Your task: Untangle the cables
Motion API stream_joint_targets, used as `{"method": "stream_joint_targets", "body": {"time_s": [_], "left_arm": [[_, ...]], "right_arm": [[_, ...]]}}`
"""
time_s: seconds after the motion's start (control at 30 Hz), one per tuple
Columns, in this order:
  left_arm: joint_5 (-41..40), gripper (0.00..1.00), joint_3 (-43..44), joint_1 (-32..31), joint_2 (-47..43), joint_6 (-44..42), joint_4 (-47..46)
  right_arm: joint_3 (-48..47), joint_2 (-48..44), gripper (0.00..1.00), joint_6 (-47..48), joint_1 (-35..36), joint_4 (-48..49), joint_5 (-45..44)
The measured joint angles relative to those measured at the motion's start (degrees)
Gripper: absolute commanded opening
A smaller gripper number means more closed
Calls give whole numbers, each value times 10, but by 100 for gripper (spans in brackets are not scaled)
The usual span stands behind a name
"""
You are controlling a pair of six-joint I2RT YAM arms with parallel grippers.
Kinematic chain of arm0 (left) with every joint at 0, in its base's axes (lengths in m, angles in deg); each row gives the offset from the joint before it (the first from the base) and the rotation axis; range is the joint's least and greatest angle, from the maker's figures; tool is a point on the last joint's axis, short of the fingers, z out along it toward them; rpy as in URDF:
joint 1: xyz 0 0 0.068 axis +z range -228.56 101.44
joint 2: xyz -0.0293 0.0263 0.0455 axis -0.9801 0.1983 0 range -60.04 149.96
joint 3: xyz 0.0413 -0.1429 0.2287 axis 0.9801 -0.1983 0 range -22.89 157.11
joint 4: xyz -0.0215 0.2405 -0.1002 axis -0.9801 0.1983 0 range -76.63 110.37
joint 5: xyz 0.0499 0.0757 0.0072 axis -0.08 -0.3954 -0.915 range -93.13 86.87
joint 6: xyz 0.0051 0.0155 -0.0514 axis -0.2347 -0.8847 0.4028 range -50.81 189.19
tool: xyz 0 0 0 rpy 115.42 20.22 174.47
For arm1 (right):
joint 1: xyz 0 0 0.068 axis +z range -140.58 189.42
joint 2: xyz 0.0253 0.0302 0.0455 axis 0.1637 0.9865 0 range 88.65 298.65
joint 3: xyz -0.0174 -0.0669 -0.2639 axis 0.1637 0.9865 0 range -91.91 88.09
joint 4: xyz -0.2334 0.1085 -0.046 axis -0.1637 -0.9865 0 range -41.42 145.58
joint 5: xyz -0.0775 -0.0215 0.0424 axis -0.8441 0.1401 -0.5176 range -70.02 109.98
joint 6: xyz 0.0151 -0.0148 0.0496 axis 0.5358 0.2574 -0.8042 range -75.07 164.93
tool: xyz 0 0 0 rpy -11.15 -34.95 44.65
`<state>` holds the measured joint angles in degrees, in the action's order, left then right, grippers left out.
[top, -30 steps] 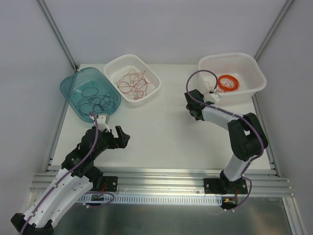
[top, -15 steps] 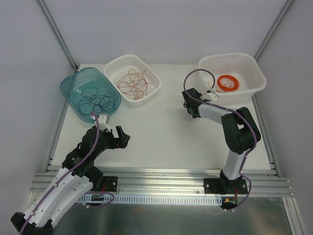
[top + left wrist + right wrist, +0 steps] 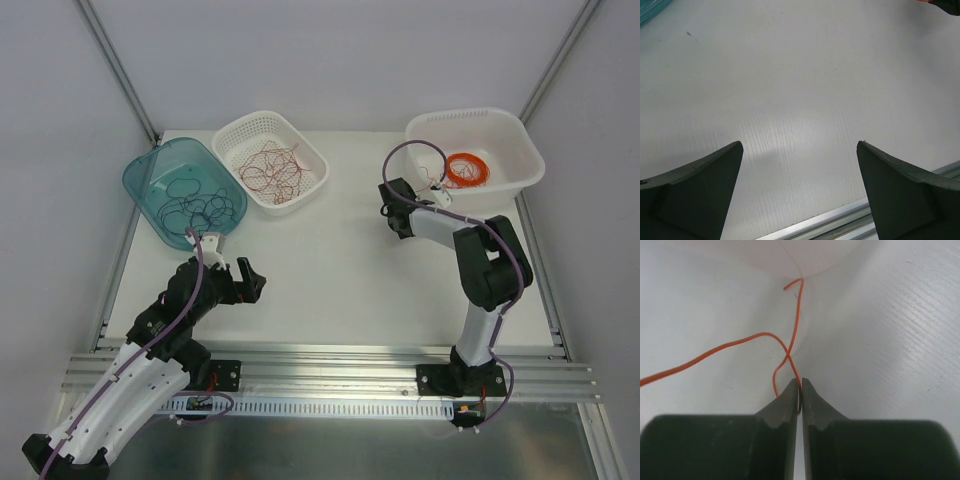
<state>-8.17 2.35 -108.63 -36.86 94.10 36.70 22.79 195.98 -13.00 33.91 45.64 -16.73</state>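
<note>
We list three containers on the matte white table [image 3: 340,270]:
- one translucent teal tub [image 3: 138,178] holding curly dark cables [image 3: 195,203]
- one perforated white basket [image 3: 316,152] holding thin red cables [image 3: 272,170]
- one smooth white tub [image 3: 520,145] holding one thick orange coil [image 3: 466,170]

We list two grippers:
- left gripper [image 3: 800,145], spread wide over bare table
- right gripper [image 3: 800,387], pinched on one hair-thin orange cable [image 3: 730,346], beside the white tub
</note>
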Motion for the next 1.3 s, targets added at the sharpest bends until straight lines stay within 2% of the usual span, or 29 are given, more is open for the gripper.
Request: {"method": "stream_joint_targets", "body": {"time_s": [0.1, 0.5, 0.67, 0.77, 0.9, 1.0, 1.03, 1.13, 1.3], "left_arm": [[0, 99, 0, 0, 0, 0, 0], [0, 99, 0, 0, -2, -1, 0], [0, 99, 0, 0, -5, -1, 0], [0, 99, 0, 0, -5, -1, 0], [-2, 99, 0, 0, -8, -1, 0], [-7, 99, 0, 0, -17, -2, 0], [-11, 99, 0, 0, -20, -2, 0], [-17, 99, 0, 0, -25, -3, 0], [-20, 99, 0, 0, -27, -3, 0]], "right_arm": [[4, -10, 1, 6, 0, -2, 1], [14, -162, 1, 77, 2, -40, 27], [-62, -217, 1, 158, -19, -65, 54], [-123, -224, 1, 200, -55, -66, 75], [-183, -212, 7, 257, -126, -50, 103], [-238, -162, 28, 278, -183, -48, 144], [-260, -135, 44, 282, -200, -48, 158], [-305, -62, 70, 296, -242, -53, 196], [-311, -21, 88, 327, -267, -99, 240]]}}
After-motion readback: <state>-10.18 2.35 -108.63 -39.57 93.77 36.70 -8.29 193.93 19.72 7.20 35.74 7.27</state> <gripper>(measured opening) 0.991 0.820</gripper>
